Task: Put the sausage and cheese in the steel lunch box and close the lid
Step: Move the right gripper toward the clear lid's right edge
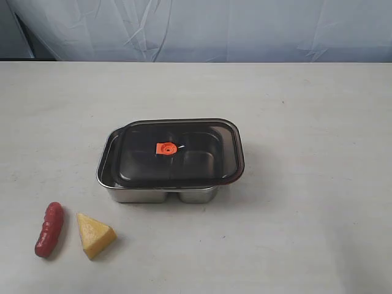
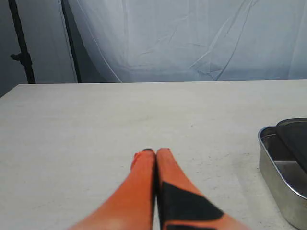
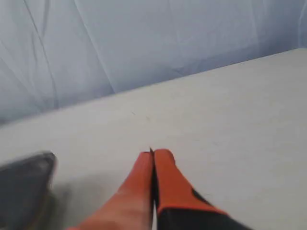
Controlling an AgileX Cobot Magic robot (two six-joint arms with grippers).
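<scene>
Taking the steel lunch box (image 1: 141,196) as reference: it sits mid-table on a pale, matte table (image 1: 306,233) that is flat, with a wrinkled light cloth backdrop (image 1: 196,30) beyond the box's far side. Lid (image 1: 141,156) lies on top of the box, skewed toward its right and leaving a strip along its left edge uncovered, orange valve tab (image 1: 165,148) up. It's not seated and it covers most of both compartments, so my read is it comes off first.

Left gripper (image 2: 156,152) and right gripper (image 3: 152,153): jaws pressed together, nothing held, both outside the exterior view.

Sausage (image 1: 49,229) and cheese (image 1: 95,234) lie on the table off the box's near-left corner, well apart from it. The sausage is farther out, the cheese just beside it, not touching. Sausage long axis runs roughly near-to-far, about parallel to the box's short side. Left arm looks nearer for both pieces; neither shows in its wrist view.
</scene>
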